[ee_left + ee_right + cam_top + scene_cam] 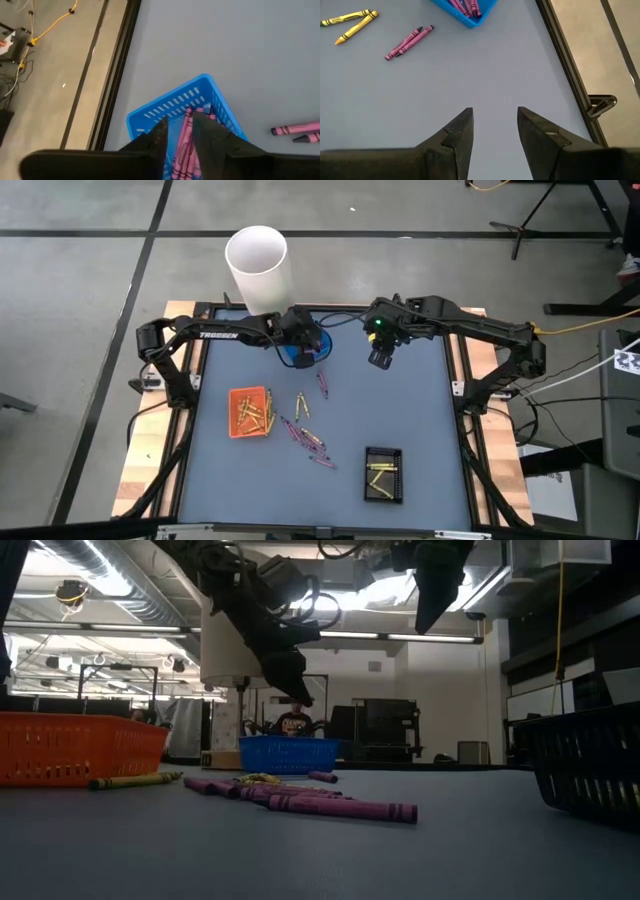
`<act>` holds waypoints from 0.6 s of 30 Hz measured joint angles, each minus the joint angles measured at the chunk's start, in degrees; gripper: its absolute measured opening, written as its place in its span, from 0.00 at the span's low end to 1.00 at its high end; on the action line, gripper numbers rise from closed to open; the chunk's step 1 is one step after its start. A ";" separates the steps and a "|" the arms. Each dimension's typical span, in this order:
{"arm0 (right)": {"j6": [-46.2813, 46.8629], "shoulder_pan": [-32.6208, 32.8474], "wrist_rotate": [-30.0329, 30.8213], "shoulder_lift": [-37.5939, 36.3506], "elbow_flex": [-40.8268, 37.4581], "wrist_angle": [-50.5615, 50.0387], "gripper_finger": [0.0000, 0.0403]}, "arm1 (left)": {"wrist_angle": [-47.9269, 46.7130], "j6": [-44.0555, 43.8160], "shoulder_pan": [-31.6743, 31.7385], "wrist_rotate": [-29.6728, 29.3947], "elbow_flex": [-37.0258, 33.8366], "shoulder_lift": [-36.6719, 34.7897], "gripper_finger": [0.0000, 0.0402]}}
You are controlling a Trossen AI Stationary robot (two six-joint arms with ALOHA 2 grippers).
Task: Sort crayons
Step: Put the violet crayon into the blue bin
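Observation:
Loose purple crayons [305,437] and yellow crayons [301,404] lie flat on the grey table, mid-table. Several purple crayons [186,145] lie in the blue tray [296,360] at the far middle. My left gripper [180,122] hovers above that tray with its fingers a little apart and nothing between them; it also shows in the high view [305,340]. My right gripper [495,115] is open and empty above bare table, right of the blue tray; it also shows in the high view [380,360].
An orange tray [233,412] with gold crayons stands mid-left. A black tray [368,475] with yellow crayons stands near the front right. A tall white cylinder [258,265] stands at the far edge behind the blue tray. Two purple crayons [410,42] lie between the blue tray and the pile.

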 joint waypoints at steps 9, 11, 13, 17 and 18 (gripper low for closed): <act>0.29 0.00 0.00 0.02 -0.02 0.02 0.38 | -0.02 0.00 -0.04 0.04 0.00 0.02 0.32; 1.39 0.00 -0.02 0.02 -0.02 0.02 0.38 | -0.02 0.02 -0.09 0.08 0.00 0.02 0.33; 2.24 0.00 -0.01 0.02 -0.02 0.02 0.38 | -0.01 0.00 -0.45 0.14 0.00 0.02 0.34; 2.63 0.00 -0.02 0.02 -0.02 0.02 0.38 | -0.02 0.04 -2.23 0.03 0.00 0.00 0.33; 2.69 0.00 -0.02 0.02 -0.02 0.04 0.38 | -0.14 0.07 -2.88 0.06 -0.01 -0.16 0.32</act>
